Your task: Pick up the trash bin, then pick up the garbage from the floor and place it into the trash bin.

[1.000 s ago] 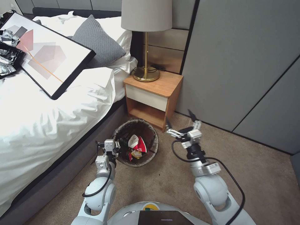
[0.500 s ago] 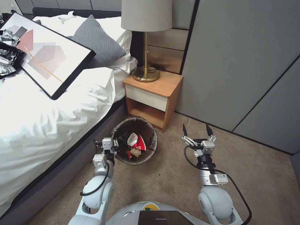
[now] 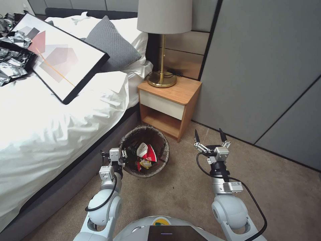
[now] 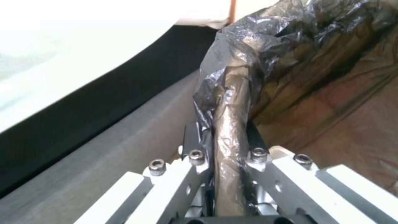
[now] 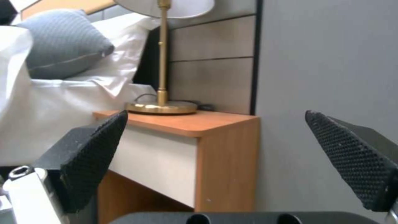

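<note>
The trash bin [image 3: 161,139] is lined with a dark bag and is held just off the carpet floor [image 3: 180,194] between the bed and the nightstand. Inside it lie pieces of garbage: a red-and-white wrapper [image 3: 147,152] and a yellow wrapper [image 3: 144,164]. My left gripper [image 3: 122,154] is shut on the bin's near-left rim. In the left wrist view the bag-covered rim [image 4: 232,102] runs between the left gripper's [image 4: 228,152] clamped fingers. My right gripper [image 3: 209,136] hangs open over the carpet to the right of the bin, and its wide-apart pads [image 5: 95,155] frame the nightstand.
A white bed [image 3: 50,127] with a dark grey base runs along the left, carrying a framed picture [image 3: 63,60] and a grey pillow [image 3: 112,43]. A wooden nightstand [image 3: 170,103] with a brass lamp [image 3: 163,78] stands behind the bin. Grey wall panels [image 3: 260,67] close off the right.
My right gripper drew back from beside the bin toward the right and turned its fingers upright. The camera shifted slightly, so the room slid right. The left gripper stays on the rim.
</note>
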Tool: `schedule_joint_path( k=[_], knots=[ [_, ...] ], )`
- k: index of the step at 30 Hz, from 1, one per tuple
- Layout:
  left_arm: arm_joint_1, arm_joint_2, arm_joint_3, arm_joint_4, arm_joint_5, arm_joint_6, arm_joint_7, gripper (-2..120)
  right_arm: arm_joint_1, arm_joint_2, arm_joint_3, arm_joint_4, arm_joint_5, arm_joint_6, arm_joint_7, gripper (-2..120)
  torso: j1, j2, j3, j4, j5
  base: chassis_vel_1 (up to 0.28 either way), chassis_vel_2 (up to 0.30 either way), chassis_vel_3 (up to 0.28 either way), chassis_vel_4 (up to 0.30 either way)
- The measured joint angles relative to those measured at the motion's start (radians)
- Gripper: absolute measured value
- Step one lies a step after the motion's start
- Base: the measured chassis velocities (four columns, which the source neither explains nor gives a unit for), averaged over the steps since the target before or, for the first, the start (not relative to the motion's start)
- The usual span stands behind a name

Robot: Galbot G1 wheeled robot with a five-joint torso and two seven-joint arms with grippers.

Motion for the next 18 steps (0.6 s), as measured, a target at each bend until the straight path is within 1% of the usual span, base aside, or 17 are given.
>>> schedule_joint_path(
  k=[10,18],
  knots=[
    [0.007,0.0,-0.002,-0.008,0.001,-0.002,0.001,3,0.006,0.002,0.003,-0.002,0.001,-0.001,-0.001,100,0.0,0.0,0.0,-0.0001,0.0,0.076,0.084,0.088,0.071],
    [0.01,0.0,-0.001,-0.011,0.002,-0.004,0.001,3,0.007,0.003,0.008,-0.003,0.001,-0.001,-0.005,100,0.0,0.0,0.0,0.0,0.0,0.105,0.118,0.114,0.118]
  ],
)
